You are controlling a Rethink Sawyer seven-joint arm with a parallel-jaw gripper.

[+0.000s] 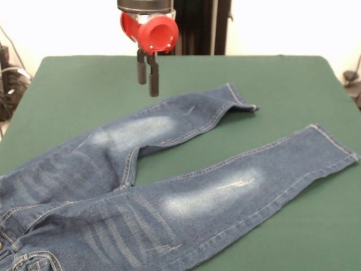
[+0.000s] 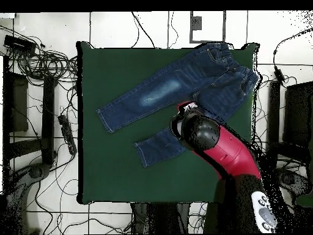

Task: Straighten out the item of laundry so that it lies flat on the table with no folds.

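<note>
The blue denim jeans (image 1: 169, 186) lie spread on the dark green table (image 1: 67, 90), legs splayed apart, with the waistband at the near left edge of the front view. The far leg's cuff (image 1: 243, 103) curls slightly. My gripper (image 1: 148, 76) hangs well above the table and jeans, open and empty, touching nothing. In the overhead view the jeans (image 2: 177, 82) run from the waistband at the table's (image 2: 98, 177) upper right down to the left. My red arm (image 2: 214, 144) covers part of the lower leg and hides the gripper.
The black pedestal (image 1: 197, 25) stands behind the table's far edge. Cables (image 2: 43, 67) and dark equipment lie on the tiled floor around the table. Bare green surface lies right and far left of the jeans.
</note>
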